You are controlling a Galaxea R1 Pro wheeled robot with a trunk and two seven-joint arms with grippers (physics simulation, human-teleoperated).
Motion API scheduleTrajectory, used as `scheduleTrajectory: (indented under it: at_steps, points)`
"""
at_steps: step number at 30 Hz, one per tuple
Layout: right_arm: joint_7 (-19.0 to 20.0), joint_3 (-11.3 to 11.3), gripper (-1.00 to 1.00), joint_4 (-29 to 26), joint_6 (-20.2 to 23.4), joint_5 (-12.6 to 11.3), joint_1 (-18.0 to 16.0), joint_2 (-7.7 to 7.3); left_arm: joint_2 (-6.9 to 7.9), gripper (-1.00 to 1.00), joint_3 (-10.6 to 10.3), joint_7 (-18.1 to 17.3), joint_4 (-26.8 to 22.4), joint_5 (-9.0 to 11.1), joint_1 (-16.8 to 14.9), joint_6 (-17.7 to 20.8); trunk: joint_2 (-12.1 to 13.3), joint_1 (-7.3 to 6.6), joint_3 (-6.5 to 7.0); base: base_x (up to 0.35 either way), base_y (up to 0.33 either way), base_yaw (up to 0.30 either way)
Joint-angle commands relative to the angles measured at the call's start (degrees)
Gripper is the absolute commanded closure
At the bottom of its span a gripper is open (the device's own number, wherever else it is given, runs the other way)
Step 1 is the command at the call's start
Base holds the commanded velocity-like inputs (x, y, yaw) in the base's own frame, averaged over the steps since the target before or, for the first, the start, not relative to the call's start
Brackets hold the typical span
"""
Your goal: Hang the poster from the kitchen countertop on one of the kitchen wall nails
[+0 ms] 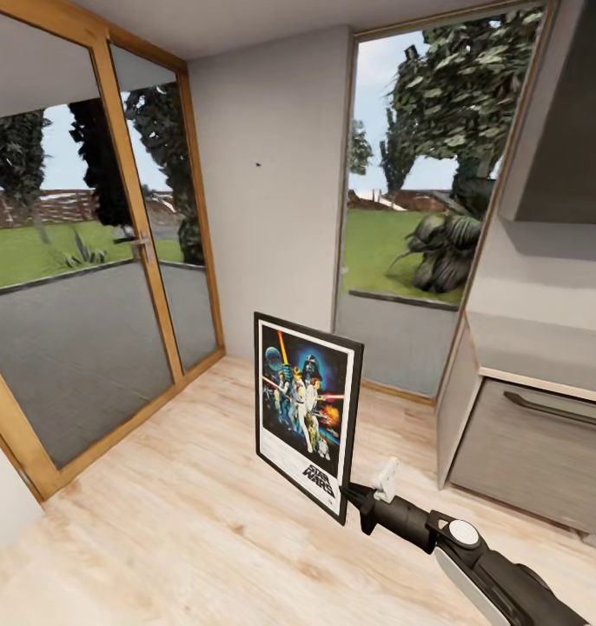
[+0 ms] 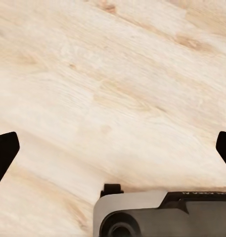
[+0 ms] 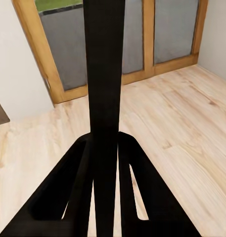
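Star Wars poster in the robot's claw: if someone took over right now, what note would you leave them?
Right claw: shut on the black-framed, white-bordered Star Wars poster, held upright by its lower corner above the pale wood plank floor.
Left claw: open, empty, facing that floor.
Tiny dark wall nail: on the off-white wall between the windows, ahead and higher than the poster.
Done: poster picked up and carried here.
Left: move closer, raise the poster and hang it on the nail.

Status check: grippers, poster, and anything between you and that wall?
Right gripper shut on black-framed Star Wars poster, held upright. Left gripper open over pale wood floor. Tiny dark wall nail ahead on off-white wall; nothing between.
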Motion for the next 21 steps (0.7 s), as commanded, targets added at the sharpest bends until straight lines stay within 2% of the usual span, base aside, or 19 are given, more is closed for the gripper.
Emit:
scheduleTrajectory:
  at_steps: [1, 21]
  points:
    - [0.18, 0.25, 1.00, 0.04, -0.11, -0.60, -0.12, -0.05, -0.05, -1.00, 0.32, -0.36, -0.05, -0.60, -0.01, -0.19, -0.12, 0.06, -0.11, 0.181, 0.314, 0.000]
    - [0.10, 0.29, 1.00, 0.04, -0.11, -0.58, -0.10, -0.05, 0.11, -1.00, 0.31, -0.36, -0.05, -0.60, 0.00, -0.19, -0.12, 0.06, -0.11, 0.178, 0.316, 0.000]
